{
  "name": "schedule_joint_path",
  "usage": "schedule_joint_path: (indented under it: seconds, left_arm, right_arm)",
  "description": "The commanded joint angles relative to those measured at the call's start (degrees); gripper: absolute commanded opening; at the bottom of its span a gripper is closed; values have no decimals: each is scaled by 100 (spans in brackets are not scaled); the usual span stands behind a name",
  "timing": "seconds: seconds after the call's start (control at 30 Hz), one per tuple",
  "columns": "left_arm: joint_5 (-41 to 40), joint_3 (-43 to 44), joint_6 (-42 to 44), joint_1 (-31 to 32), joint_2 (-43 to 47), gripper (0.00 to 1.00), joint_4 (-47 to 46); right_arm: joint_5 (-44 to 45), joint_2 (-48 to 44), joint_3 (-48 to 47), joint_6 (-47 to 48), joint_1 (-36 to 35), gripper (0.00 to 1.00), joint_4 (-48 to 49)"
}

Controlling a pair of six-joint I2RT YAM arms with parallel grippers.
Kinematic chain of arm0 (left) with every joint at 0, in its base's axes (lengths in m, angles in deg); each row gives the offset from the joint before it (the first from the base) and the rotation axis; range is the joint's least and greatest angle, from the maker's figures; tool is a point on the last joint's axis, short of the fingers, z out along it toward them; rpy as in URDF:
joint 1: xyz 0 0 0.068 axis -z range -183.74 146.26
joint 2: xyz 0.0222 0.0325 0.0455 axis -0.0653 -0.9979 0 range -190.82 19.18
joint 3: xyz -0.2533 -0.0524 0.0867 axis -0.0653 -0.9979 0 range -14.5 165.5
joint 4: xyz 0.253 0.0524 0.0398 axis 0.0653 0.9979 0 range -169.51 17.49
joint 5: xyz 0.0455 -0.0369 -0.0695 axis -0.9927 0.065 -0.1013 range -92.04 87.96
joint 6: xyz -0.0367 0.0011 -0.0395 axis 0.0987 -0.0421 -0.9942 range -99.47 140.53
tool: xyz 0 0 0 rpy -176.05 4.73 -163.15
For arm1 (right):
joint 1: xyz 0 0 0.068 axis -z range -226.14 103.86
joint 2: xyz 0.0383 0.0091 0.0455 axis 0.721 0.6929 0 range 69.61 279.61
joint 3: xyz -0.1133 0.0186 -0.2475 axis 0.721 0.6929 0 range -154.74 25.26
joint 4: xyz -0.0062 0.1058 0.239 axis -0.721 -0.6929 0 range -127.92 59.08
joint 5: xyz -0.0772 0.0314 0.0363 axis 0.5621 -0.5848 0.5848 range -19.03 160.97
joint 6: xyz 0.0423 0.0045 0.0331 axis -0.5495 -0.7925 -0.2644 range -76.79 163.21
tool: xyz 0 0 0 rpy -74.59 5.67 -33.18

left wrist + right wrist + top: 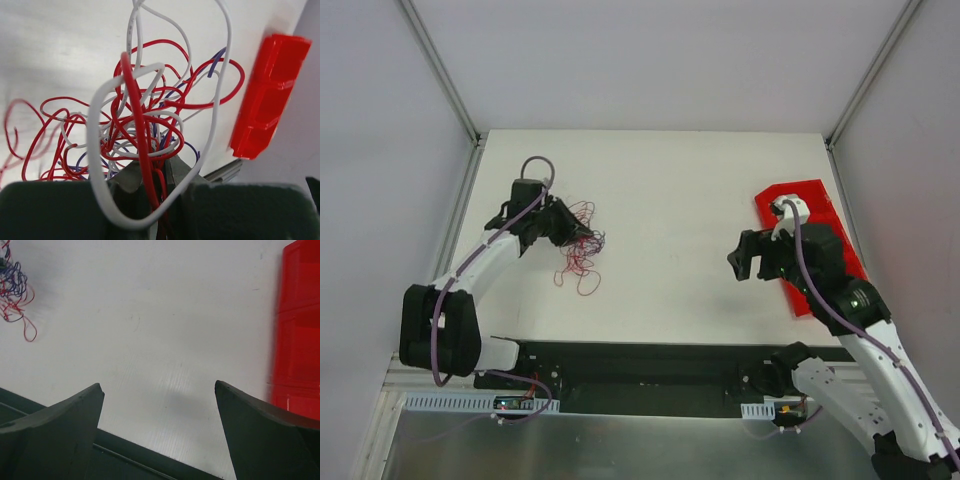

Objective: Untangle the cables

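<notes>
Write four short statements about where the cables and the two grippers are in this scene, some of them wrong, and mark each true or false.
1. The left gripper is closed on strands of the cables. True.
2. The right gripper grips a red wire. False: its jaws stand wide open and empty, over bare table.
3. The cables lie in the red tray. False: they sit on the left side of the table, far from the tray, which is at the right edge.
4. The cables include red, white and purple strands. True.
</notes>
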Motion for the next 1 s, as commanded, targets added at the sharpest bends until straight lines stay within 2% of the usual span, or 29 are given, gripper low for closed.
schedule_joint_path:
  seconds: [0.0,0.23,0.27,0.33,0.4,0.43,0.57,0.63,0.7,0.87,0.97]
  left_arm:
    - [461,653,384,700,-560,0,-318]
    - [777,1041,534,1474,-1133,0,-572]
    - [786,1032,543,1527,-1150,3,-617]
    - [786,954,604,1563,-1142,36,-722]
    - [742,778,823,1563,-985,91,-723]
    - [673,656,946,1554,-836,99,-714]
    - [181,295,1403,1510,-150,99,-337]
    - [-48,154,1623,1475,105,98,-82]
    - [-84,-48,1650,1448,334,89,112]
    - [-57,-689,1509,1457,984,61,86]
    - [-128,-787,1527,1457,1257,52,86]
  right_arm:
    - [-733,460,135,-139,-33,96,297]
    - [-1189,987,609,-385,-402,96,946]
    - [-1304,1058,723,-394,-463,96,1078]
    - [-1445,1259,908,-701,-630,96,1421]
    - [-1376,1514,961,-877,-867,96,1615]
    - [-1349,1646,953,-965,-1025,96,1659]
    - [-1357,2279,839,-1185,-1386,99,1904]
    - [-1401,2551,830,-1290,-1492,94,2159]
    - [-1489,2885,707,-1335,-1545,86,2336]
    - [-1314,3606,259,-1343,-1650,74,2818]
    - [-1182,4019,-74,-1615,-1650,58,3100]
